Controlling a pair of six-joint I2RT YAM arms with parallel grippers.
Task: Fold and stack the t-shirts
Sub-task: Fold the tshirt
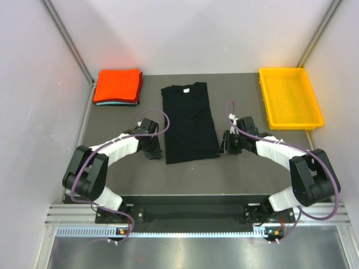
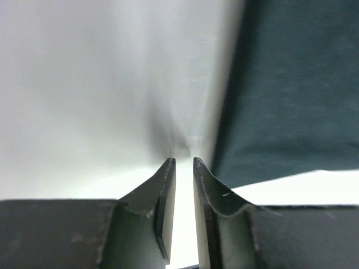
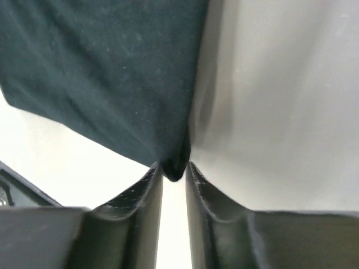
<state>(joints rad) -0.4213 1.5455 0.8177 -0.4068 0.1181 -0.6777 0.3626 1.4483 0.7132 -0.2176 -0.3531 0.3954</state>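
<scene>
The black t-shirt (image 1: 189,122) lies flat in the middle of the dark table, folded into a long narrow strip with its collar at the far end. My left gripper (image 1: 154,151) rests low at the shirt's near left corner. Its jaws (image 2: 184,161) stand slightly open with nothing between them, and the cloth (image 2: 291,89) lies just to their right. My right gripper (image 1: 224,147) sits at the near right corner. It (image 3: 174,166) is slightly open, and a corner of the shirt (image 3: 101,67) pokes between the fingertips. A folded orange-red t-shirt (image 1: 118,85) tops a stack with a teal edge (image 1: 115,103).
A yellow plastic tray (image 1: 263,101) stands at the far right corner of the table. The stack of folded shirts is at the far left corner. White walls enclose the table on three sides.
</scene>
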